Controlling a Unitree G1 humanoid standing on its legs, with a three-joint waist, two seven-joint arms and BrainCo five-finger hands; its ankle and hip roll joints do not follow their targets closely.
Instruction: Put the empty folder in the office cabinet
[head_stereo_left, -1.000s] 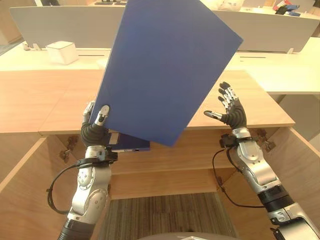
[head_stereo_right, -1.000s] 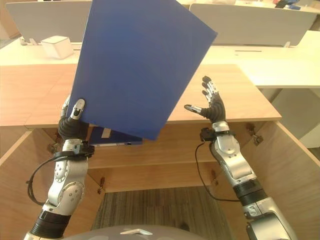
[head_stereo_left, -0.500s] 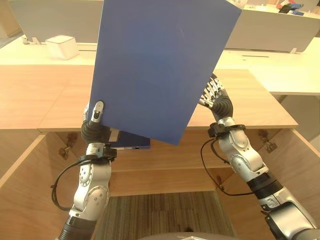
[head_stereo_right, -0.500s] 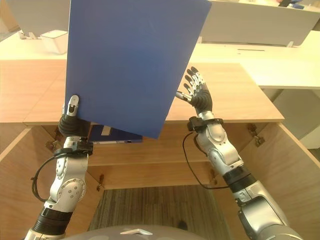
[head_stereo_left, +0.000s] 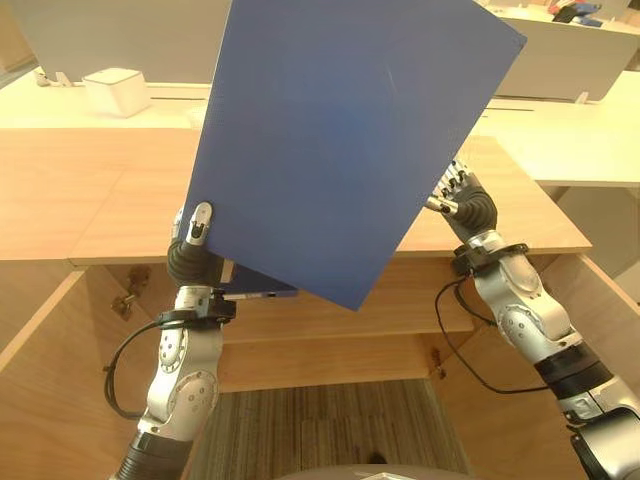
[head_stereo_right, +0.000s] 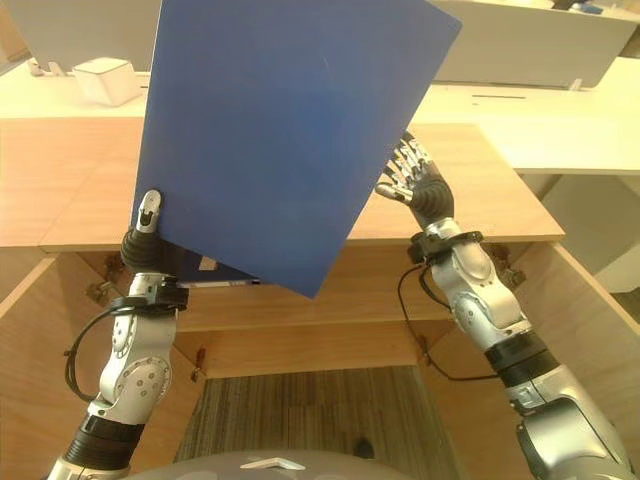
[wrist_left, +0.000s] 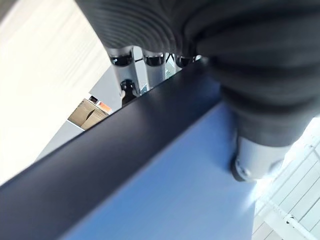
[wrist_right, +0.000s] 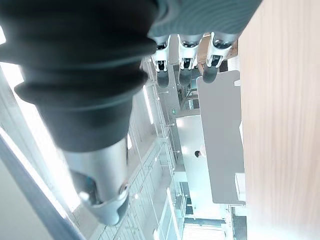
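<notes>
Holding the blue folder (head_stereo_left: 345, 140) up in my left hand (head_stereo_left: 192, 245), I pinch its lower left corner: thumb on the near face, fingers (wrist_left: 125, 62) behind the spine edge. It stands tilted, its top leaning to the right, in front of the wooden cabinet (head_stereo_left: 90, 210). My right hand (head_stereo_right: 420, 190) is raised at the folder's right edge, fingers (wrist_right: 182, 55) straight and spread, holding nothing; whether they touch the folder I cannot tell. Below the cabinet top, the compartment is open, doors swung out left and right. A second dark blue item (head_stereo_right: 215, 272) lies on the upper shelf, just behind my left wrist. A white box (head_stereo_left: 112, 90) sits on the far desk, left.
</notes>
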